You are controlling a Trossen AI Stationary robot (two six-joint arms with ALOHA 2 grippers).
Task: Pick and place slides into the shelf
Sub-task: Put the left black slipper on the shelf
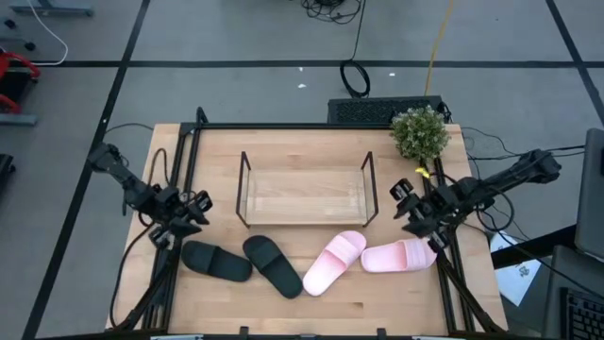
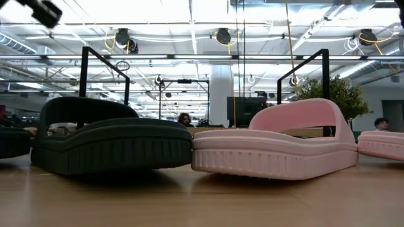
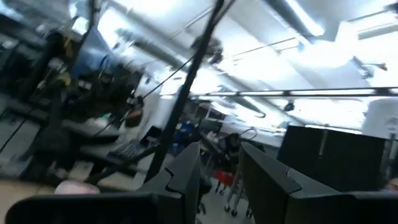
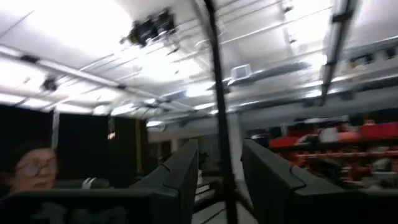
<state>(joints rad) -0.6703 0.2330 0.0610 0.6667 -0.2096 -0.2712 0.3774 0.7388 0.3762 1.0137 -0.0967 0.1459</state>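
Near front edge of worktop (image 1: pixel 377 302): slides (image 1: pixel 332 262), light, flexible foam.
Hold: strap arch.
Left gripper (image 1: pixel 192 213): jaws slightly apart, empty.
Right gripper (image 1: pixel 412 209): jaws slightly apart, empty.

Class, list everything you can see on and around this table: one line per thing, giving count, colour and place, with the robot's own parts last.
black slides: two, matte black, front left of the table, one left of the other.
pink slides: two, pale pink, front right, one angled, one beside it.
shelf: one, light wood with black wire ends, centre of the table, nothing on it.
plant: one, green, back right corner.
table: one, light wood with black frame.
left gripper: one, dark, at the left edge above the black slides, fingers apart, holding nothing.
right gripper: one, dark, at the right edge above the pink slides, fingers apart, holding nothing.
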